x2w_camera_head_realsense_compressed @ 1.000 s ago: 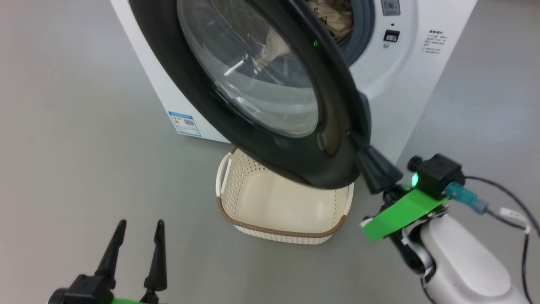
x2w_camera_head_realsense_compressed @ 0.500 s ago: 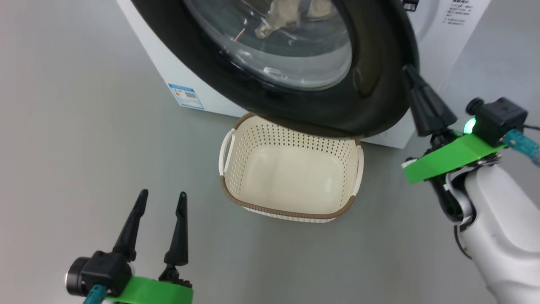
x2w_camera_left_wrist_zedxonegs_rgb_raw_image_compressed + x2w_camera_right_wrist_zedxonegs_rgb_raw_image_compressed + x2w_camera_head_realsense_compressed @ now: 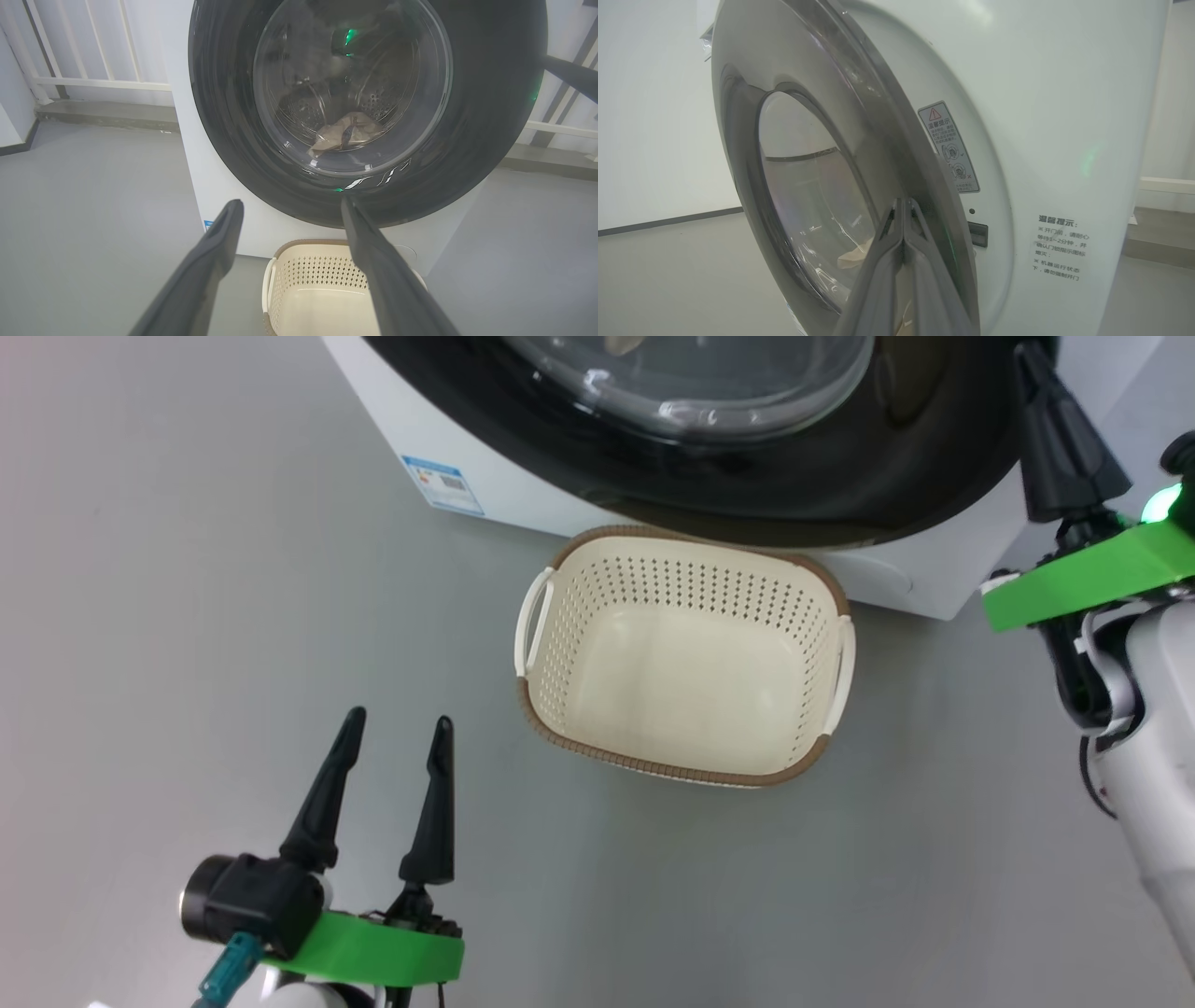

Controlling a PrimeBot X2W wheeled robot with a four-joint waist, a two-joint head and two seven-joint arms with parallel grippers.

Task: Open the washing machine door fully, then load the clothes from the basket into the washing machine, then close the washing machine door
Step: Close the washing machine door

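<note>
Your right tool (image 3: 904, 207), clenched on nothing, sets its tips against the rim of the large glossy black round door (image 3: 490, 116), nearly shut on the big white washing machine (image 3: 1064, 116). If they slip off that slick curve, the door may not close fully. The soft cream clothes (image 3: 343, 135) lie inside, ahead of the tool.

Washing machine (image 3: 934, 588): plain white body. Door (image 3: 840, 495): glossy black ring around clear glass. Label (image 3: 443, 485) on the machine front: blue border, white field, small print. Basket (image 3: 672, 773): cream, walls patterned with rows of small holes, brown ribbed rim, white handles. Garment (image 3: 345, 135) behind the glass: cream-tan with a dark mark. Drum (image 3: 378, 95): steel grey, perforated. Floor (image 3: 187, 616): uniform grey. Left end effector (image 3: 398, 719) and right end effector (image 3: 1032, 364): black fingers, bright green brackets.
</note>
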